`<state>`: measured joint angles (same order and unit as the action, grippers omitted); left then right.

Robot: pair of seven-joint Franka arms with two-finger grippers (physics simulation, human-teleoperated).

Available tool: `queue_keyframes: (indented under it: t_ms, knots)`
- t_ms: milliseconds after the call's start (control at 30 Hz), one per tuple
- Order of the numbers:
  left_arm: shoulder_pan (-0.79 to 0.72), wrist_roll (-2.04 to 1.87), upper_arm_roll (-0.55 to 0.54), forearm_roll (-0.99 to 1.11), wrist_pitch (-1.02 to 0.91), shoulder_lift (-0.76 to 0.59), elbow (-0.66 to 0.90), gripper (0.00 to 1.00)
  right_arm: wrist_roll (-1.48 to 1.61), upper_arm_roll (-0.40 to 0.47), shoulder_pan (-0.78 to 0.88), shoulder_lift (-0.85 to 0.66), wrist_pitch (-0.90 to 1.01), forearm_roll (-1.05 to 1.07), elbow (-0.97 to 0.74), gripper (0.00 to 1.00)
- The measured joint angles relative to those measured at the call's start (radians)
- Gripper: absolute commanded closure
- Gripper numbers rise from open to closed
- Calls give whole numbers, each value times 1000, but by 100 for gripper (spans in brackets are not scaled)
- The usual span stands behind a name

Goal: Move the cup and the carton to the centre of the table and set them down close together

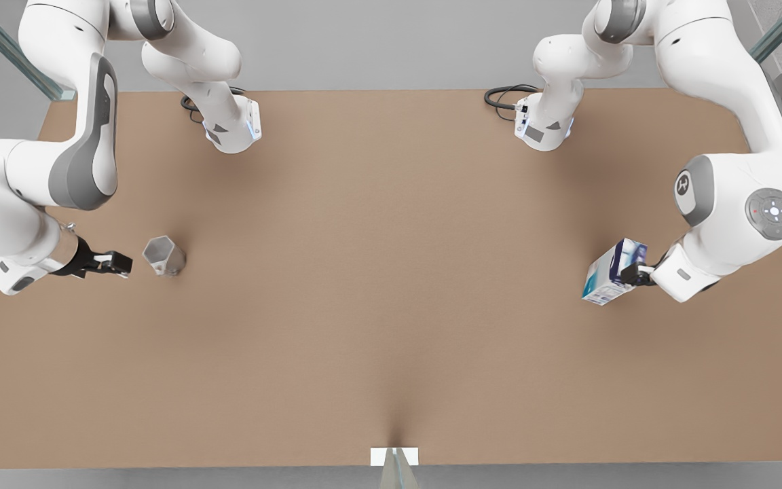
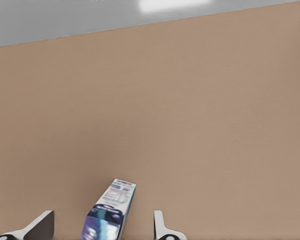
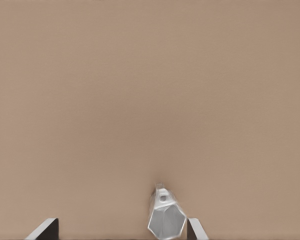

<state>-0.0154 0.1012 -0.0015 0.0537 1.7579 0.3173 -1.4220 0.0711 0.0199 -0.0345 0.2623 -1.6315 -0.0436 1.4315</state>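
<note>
The silvery-grey faceted cup [image 1: 164, 256] stands upright on the table [image 1: 391, 285] at the front view's left. My right gripper [image 1: 118, 263] sits low just beside it, open. In the right wrist view the cup [image 3: 166, 220] lies between the spread fingers, close to one fingertip [image 3: 196, 229]. At the front view's right is the white, blue and teal carton [image 1: 611, 273]. My left gripper [image 1: 633, 274] is at its outer side, open. In the left wrist view the carton [image 2: 110, 212] stands between the two fingers with gaps on both sides.
Both arms stand on bases at the table's far side, with their elbows hanging over the table's back edge and black cables [image 1: 505, 99] beside the bases. A small white marker [image 1: 394, 456] sits at the middle of the near edge. Bare tabletop spreads between cup and carton.
</note>
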Motion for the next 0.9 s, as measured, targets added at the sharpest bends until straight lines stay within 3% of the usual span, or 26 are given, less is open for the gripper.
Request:
queue_keyframes:
  t_ms: [300,533,733,900]
  knots:
    - [0,3,0,3,9,16,0,0,-5,-3,-13,-25,-139,-18,266,0]
    - [0,6,0,3,9,25,-2,0,-9,-9,-2,-62,-114,-18,383,0]
    - [0,12,0,3,11,41,-1,0,-9,-6,-26,-154,-410,-15,715,0]
    - [0,14,0,3,10,46,-1,0,-7,-3,-33,-162,-634,-16,870,0]
